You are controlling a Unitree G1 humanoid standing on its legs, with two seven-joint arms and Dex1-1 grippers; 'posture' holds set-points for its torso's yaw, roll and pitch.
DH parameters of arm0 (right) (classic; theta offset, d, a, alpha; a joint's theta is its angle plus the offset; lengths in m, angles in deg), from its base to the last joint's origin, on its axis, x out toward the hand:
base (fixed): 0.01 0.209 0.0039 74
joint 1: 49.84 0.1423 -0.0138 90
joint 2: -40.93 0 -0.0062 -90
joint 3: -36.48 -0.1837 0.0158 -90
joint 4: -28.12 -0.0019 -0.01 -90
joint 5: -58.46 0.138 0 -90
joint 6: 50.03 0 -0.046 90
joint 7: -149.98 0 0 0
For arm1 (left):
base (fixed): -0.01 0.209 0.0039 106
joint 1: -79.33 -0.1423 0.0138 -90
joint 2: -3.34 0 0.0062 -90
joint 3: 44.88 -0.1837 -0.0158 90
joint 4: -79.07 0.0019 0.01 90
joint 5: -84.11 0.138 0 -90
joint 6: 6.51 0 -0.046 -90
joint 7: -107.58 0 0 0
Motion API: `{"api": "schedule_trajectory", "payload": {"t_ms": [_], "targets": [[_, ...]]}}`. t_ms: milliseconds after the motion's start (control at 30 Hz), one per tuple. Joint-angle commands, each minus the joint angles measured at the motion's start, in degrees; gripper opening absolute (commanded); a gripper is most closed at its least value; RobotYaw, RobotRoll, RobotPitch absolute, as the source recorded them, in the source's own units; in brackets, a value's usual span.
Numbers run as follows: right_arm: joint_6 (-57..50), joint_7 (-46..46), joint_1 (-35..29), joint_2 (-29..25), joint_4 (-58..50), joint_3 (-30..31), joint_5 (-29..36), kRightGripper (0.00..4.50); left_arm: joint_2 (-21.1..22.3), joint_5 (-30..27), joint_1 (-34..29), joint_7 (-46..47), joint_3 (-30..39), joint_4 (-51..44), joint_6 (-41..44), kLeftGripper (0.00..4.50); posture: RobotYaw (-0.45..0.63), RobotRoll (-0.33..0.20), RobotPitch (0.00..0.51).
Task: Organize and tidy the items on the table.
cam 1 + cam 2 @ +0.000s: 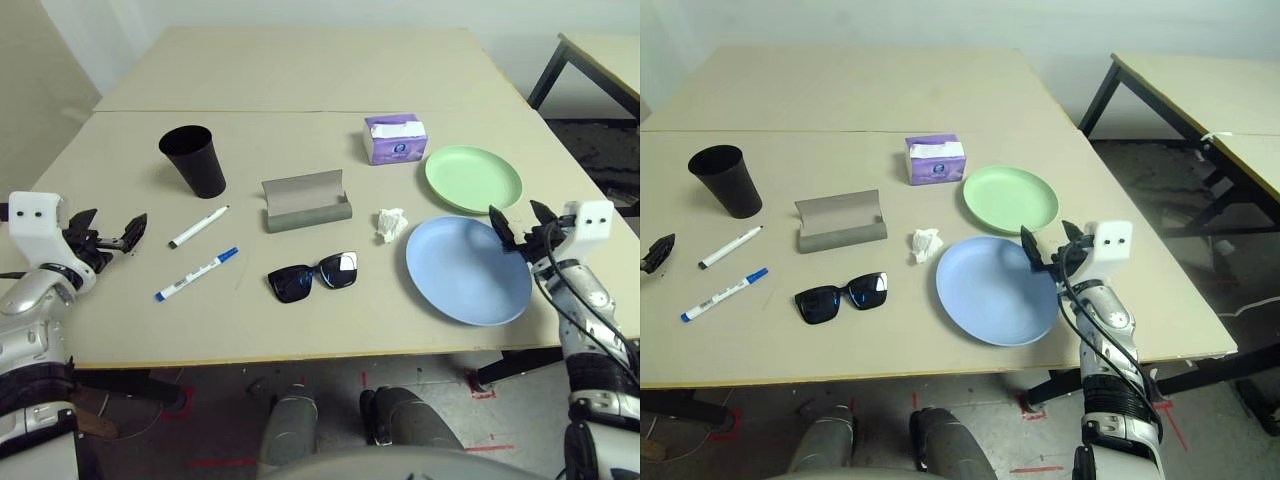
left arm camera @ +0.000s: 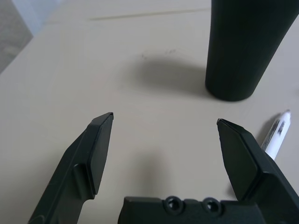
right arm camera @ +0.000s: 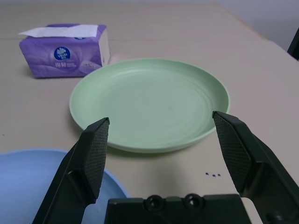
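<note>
Beige table (image 1: 300,70) with seam, second table (image 1: 1200,85) beyond, both claws (image 2: 163,140) (image 3: 161,140) released.

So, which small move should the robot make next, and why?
Probably move the left pincer toward the white marker. Its jaws are open and empty, near that marker in the wrist view, and nothing lies on it. Putting it in the black cup beside it seems an easy first step.

A purple tissue pack (image 3: 63,50) carries a round blue logo and a line of small white print on its side, too small to read. The blue-capped marker (image 1: 195,275) bears dark barrel printing, likewise illegible. No other lettering shows.
</note>
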Motion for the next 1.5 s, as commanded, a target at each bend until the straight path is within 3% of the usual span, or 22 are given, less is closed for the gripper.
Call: {"api": "schedule_trajectory", "payload": {"t_ms": [33,300,733,900,1067,1267,1500], "targets": [[-0.9,-0.2,-1.1,-0.7,-0.2,-0.9,0.3,4.47,-1.4,1.0,1.1,0.4,-2.2,0.0,0.0,4.5,0.05,0.0,0.104],[-0.8,0.7,-0.2,-2.7,2.7,-1.7,0.6,4.47,-0.8,0.4,0.8,0.2,-2.4,-2.3,1.1,4.5,0.07,0.0,0.125],[0.2,2.1,0.8,-7.0,6.0,-3.1,0.3,4.47,-3.4,-0.9,-2.1,-1.7,-2.9,-4.5,0.9,4.5,0.04,0.0,0.137],[-0.4,1.9,0.0,-6.9,4.6,-3.3,0.8,4.47,-2.9,-3.7,-1.5,-9.3,-3.3,-5.1,0.0,4.5,0.02,0.0,0.132],[-3.0,0.1,-1.7,-7.2,0.7,-3.8,0.9,4.47,-0.6,-6.1,0.1,-26.3,-7.4,-3.9,-2.0,4.5,-0.02,0.0,0.133],[-13.7,-0.3,-7.0,-10.7,-11.8,-4.6,2.6,4.47,1.5,-4.8,2.9,-40.9,-12.8,-1.9,-6.5,4.5,-0.07,0.0,0.126],[-46.4,6.0,-16.5,-24.6,-31.5,-10.4,15.6,4.47,1.0,-4.6,6.7,-50.8,-16.6,1.7,-9.5,4.5,-0.12,0.0,0.128]]}}
